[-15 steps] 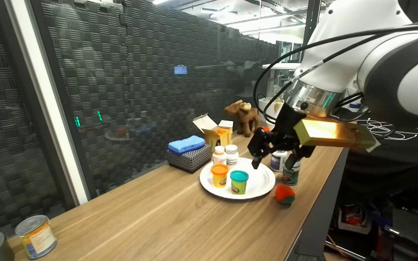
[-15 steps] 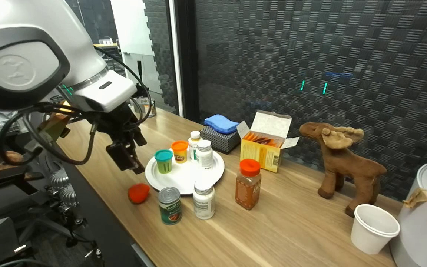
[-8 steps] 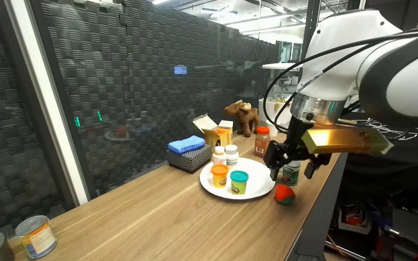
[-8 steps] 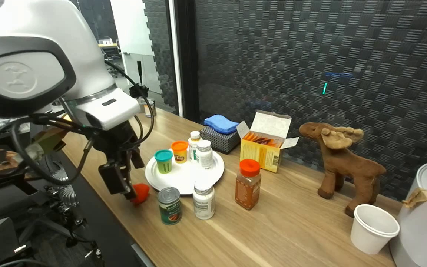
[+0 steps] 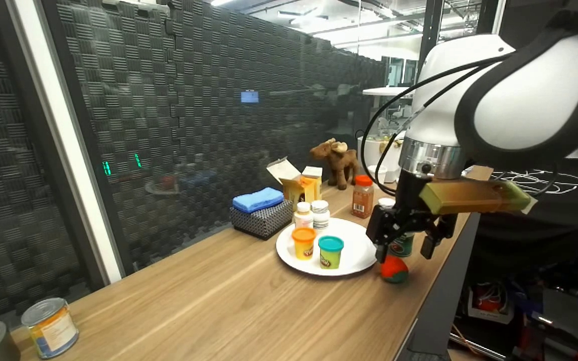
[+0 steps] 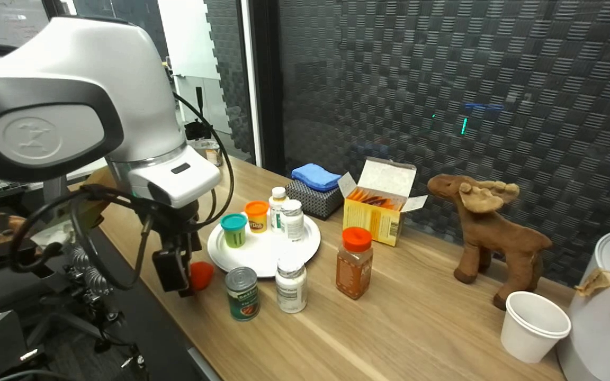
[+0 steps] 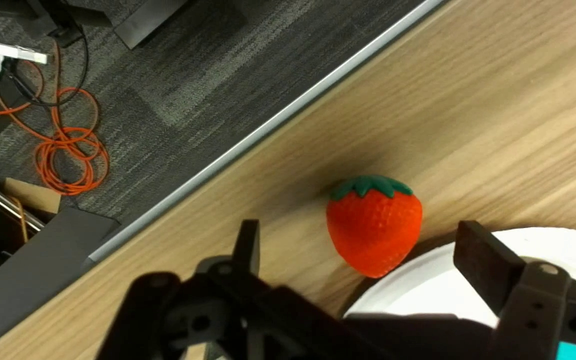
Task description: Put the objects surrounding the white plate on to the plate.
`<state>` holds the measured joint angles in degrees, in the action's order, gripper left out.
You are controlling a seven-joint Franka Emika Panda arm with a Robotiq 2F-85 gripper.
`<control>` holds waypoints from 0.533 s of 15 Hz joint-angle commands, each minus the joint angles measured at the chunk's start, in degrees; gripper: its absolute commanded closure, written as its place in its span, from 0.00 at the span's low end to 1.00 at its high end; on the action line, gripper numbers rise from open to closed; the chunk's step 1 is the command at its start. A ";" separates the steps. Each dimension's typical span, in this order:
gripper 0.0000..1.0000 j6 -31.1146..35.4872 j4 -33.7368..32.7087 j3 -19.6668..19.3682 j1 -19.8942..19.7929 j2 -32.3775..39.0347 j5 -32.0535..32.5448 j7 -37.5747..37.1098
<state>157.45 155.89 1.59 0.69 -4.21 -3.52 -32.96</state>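
A red strawberry with green leaves (image 7: 374,230) lies on the table beside the rim of the white plate (image 7: 433,292). It shows in both exterior views (image 5: 392,268) (image 6: 202,275). My gripper (image 7: 363,235) is open and empty, fingers on either side of and above the strawberry, one over the plate's rim. On the plate stand an orange-lidded tub (image 5: 304,245), a teal-lidded tub (image 5: 330,253) and two white bottles (image 6: 292,222) (image 6: 277,203). Off the plate stand a green can (image 6: 242,296), a white bottle (image 6: 292,290) and a red-lidded spice jar (image 6: 354,267).
The table edge (image 7: 268,125) runs close to the strawberry. Behind the plate are a blue cloth (image 6: 315,176) on a dark box (image 6: 313,198), an open yellow tea box (image 6: 373,219) and a plush moose (image 6: 495,233). White cups (image 6: 532,328) stand beyond.
My gripper has moved down closer to the strawberry, and the wrist has turned more upright. It stays open. The objects have not moved.
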 commanded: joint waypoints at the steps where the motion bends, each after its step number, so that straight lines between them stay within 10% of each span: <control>1: 0.00 -1.05 -4.27 -0.49 0.41 3.30 -7.43 9.69; 8: 0.00 -4.90 -7.34 -0.51 0.08 6.49 -8.30 12.24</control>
<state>154.85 149.93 1.45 0.69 1.50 -12.66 -20.85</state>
